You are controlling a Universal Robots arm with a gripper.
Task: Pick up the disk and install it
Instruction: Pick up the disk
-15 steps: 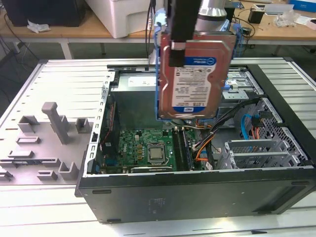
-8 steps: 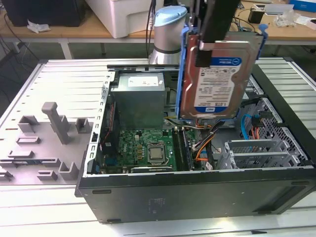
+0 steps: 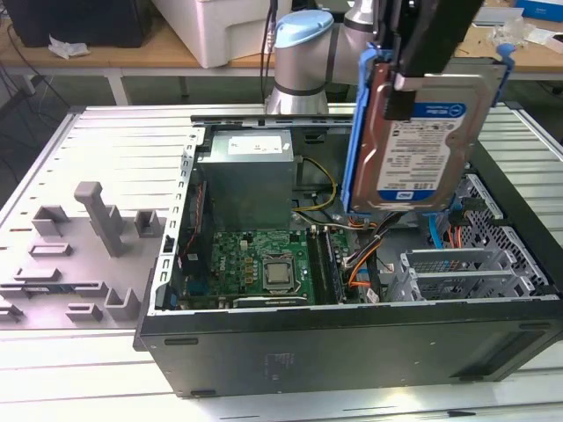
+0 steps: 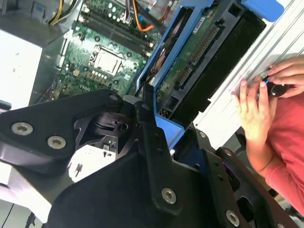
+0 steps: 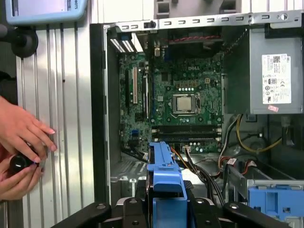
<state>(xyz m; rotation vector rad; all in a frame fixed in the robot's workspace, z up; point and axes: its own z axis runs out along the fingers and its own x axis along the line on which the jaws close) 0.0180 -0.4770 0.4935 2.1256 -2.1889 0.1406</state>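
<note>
The disk [image 3: 422, 145], a silver drive with a blue-and-white label in a blue carrier rail, hangs upright in the air over the right half of the open computer case [image 3: 352, 338]. My gripper [image 3: 401, 83] is shut on its upper part, black fingers clamped over the rail. In the second wrist view the disk [image 4: 192, 61] shows its green circuit-board side between the black fingers [image 4: 145, 126]. The first wrist view looks down along the blue rail [image 5: 166, 173] into the case, with the gripper [image 5: 166, 209] around it.
Inside the case lie the motherboard [image 3: 264, 259], a grey power-supply box [image 3: 244, 180], loose cables [image 3: 361, 255] and metal drive bays [image 3: 466, 272]. Grey fixtures [image 3: 97, 215] stand on the ribbed table at the exterior view's left. A person's hands [image 5: 21, 142] hold a small black object beside the case.
</note>
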